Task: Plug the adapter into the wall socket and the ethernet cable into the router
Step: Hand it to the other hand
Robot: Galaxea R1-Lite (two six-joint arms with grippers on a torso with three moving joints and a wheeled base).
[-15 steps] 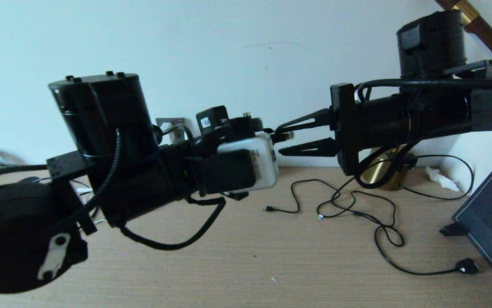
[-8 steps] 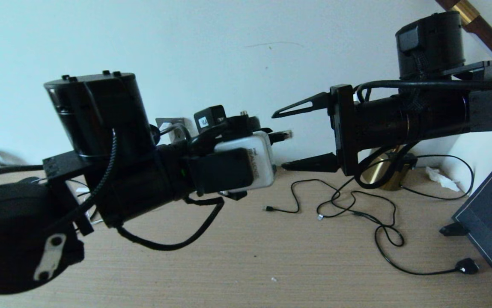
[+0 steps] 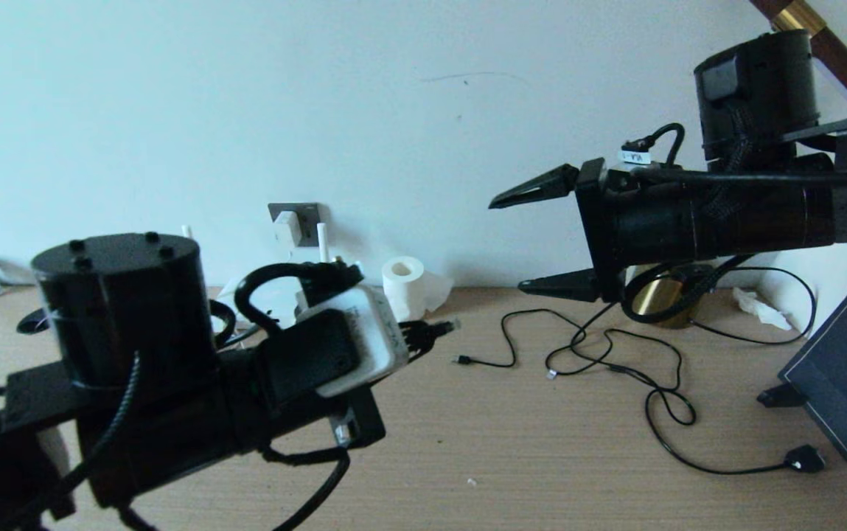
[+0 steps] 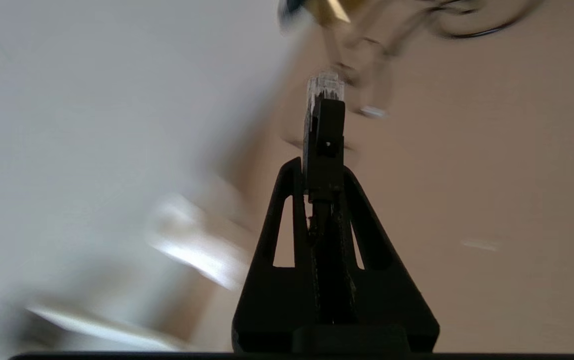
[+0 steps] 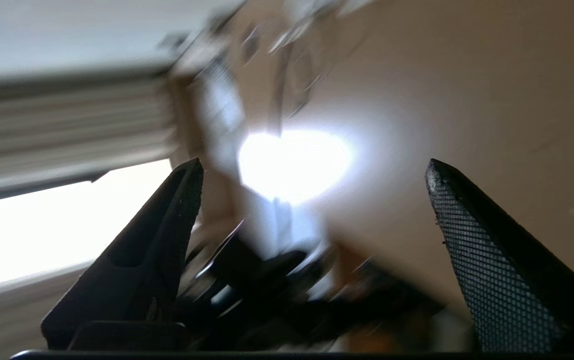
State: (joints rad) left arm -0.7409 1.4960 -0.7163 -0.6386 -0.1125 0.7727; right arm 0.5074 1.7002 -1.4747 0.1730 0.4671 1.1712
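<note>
- On the far left of the head view, the left arm's black housing fills the foreground and hides part of its own fingers.
- The left gripper (image 4: 322, 172) shows best in the left wrist view: jaws pinched tight on the black boot of the ethernet cable (image 3: 430, 329), its clear plug tip (image 4: 324, 87) sticking out past the fingertips.
- Behind it the adapter (image 3: 287, 228) sits in the wall socket (image 3: 307, 217); one white antenna (image 3: 322, 242) of the router stands below, the body mostly hidden.
- A tissue roll (image 3: 403, 276) stands by the wall on the table (image 3: 511, 457).
- Thin black cables (image 3: 615, 369) sprawl farther right.
- The right gripper (image 3: 541, 236) hangs above them, spread wide and holding nothing; the right wrist view shows both fingers (image 5: 466, 240) far apart.
</note>
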